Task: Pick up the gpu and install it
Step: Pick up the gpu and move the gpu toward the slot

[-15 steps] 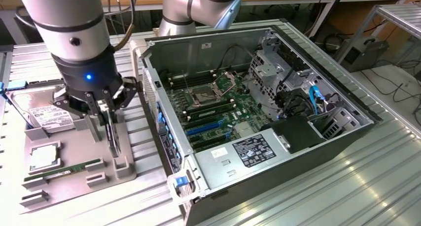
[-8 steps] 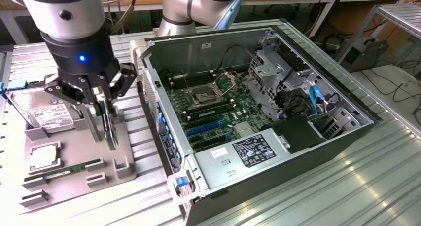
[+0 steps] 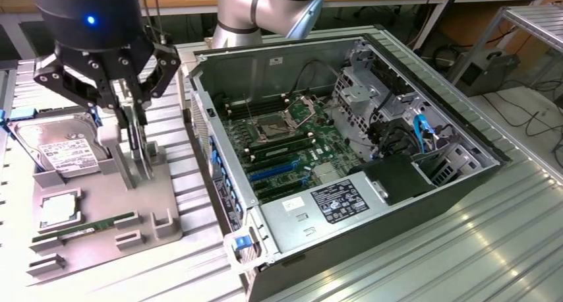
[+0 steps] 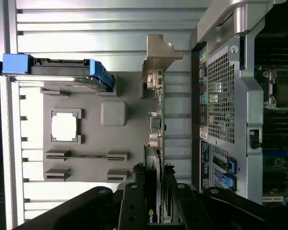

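The gpu (image 3: 141, 160) (upright, on edge) is gripped between the closed jaws of the gripper (image 3: 132, 127). It is seen at the grey parts tray (image 3: 97, 249), beside the open computer case (image 3: 291, 64).

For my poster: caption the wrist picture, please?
Gripper at the upright gpu on the gray tray, beside the open computer case.

An open computer case (image 3: 255, 68) lies on a ribbed metal table (image 3: 422, 249), its motherboard (image 3: 299, 144) exposed, with a labelled power supply (image 3: 339, 203) at its near end and a blue cable (image 3: 420, 132) towards the exterior view's right. To the exterior view's left, just beside the case, a grey holder tray (image 3: 97, 249) carries a hard drive (image 3: 57, 150) at its far end, a square processor chip (image 3: 59, 210) nearer, and a green RAM stick (image 3: 84, 228) nearest.
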`<state>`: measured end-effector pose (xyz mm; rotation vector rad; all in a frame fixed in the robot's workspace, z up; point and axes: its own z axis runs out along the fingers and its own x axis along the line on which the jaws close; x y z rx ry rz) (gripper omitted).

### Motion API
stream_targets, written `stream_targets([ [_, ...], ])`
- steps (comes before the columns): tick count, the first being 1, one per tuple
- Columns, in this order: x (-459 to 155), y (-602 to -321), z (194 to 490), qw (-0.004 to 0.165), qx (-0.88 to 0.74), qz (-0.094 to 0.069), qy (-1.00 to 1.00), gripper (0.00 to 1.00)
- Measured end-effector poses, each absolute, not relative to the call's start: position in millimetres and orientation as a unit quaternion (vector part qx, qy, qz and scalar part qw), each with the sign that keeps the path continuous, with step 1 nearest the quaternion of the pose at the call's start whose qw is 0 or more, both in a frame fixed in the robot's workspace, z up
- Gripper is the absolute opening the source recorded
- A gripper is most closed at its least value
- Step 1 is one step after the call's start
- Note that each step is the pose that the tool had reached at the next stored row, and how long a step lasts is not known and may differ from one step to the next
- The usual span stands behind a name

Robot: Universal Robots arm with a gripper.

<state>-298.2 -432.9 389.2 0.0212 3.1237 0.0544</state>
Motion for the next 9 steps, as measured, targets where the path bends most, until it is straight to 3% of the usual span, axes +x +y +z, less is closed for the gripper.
stream_targets([
  [9, -277, -449, 432, 0.009, 0.004, 0.025, 1.000, 0.26],
])
